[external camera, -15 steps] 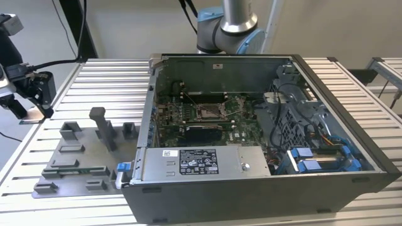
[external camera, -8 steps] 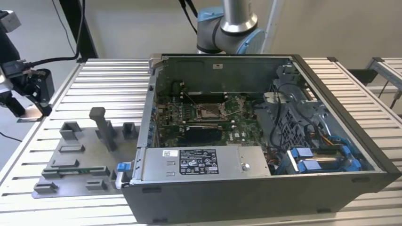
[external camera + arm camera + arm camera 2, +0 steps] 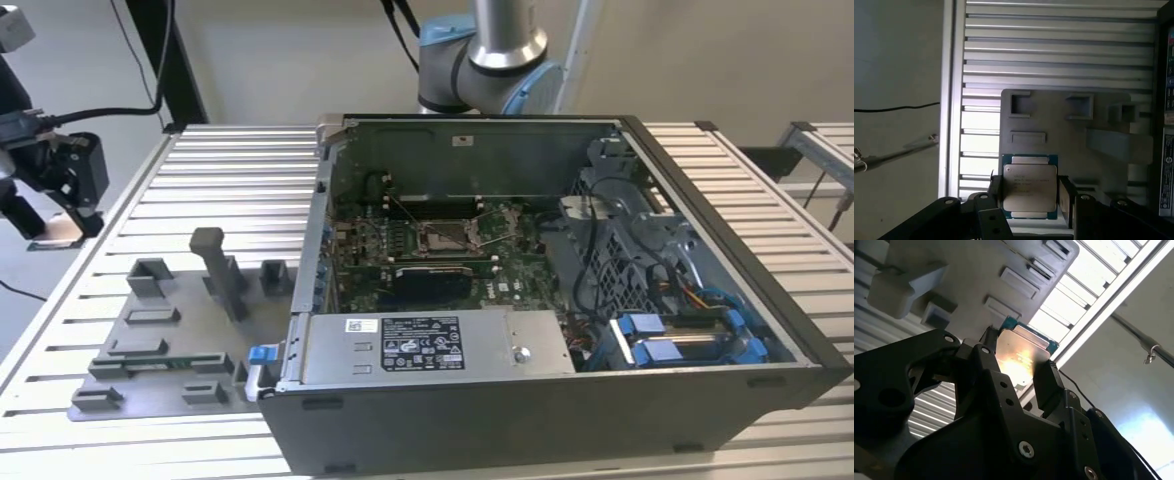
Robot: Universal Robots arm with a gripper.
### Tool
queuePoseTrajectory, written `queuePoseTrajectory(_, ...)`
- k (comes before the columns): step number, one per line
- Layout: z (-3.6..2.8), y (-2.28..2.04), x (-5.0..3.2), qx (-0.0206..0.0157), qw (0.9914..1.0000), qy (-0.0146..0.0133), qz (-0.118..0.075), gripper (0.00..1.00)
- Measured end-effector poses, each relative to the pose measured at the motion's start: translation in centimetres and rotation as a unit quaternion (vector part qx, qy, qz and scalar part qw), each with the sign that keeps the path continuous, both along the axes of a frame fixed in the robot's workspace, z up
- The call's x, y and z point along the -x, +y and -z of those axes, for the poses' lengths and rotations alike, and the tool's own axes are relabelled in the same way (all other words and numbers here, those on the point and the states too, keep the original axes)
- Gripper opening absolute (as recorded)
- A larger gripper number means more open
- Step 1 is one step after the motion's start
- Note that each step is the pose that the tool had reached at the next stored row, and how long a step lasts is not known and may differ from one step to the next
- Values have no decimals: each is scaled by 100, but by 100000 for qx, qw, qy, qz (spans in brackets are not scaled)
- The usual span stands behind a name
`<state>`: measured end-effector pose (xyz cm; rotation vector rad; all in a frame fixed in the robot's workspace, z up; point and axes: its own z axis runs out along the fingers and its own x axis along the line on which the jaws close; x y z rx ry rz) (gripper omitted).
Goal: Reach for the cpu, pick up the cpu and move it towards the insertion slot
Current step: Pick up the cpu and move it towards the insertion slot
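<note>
The cpu (image 3: 1030,187) is a thin square chip with a pale silver face and a green edge, and my gripper (image 3: 1031,196) is shut on it from both sides. The second wrist view shows the cpu (image 3: 1021,356) lit brightly between the black fingers (image 3: 1048,382). In the exterior view my gripper (image 3: 54,222) hangs at the exterior view's far left, beyond the table's edge, with the cpu (image 3: 56,239) at its tip. The insertion slot (image 3: 447,237), a shiny metal frame with a dark centre, lies on the green board inside the open computer case (image 3: 747,300), well away from the gripper.
A grey fixture plate (image 3: 154,345) with raised blocks and a tall post (image 3: 218,270) lies on the ribbed metal table (image 3: 227,190) between gripper and case. The case's walls stand around the board. Cables and blue drive brackets (image 3: 667,340) fill the case's right side.
</note>
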<state>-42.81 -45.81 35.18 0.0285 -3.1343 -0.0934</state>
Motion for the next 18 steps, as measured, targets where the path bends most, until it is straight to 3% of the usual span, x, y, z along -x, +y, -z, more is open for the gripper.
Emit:
queuePoseTrajectory(9,-175,0,5,-1,100000,0,0,0)
queuePoseTrajectory(18,-182,0,6,-176,100000,92,-1,0)
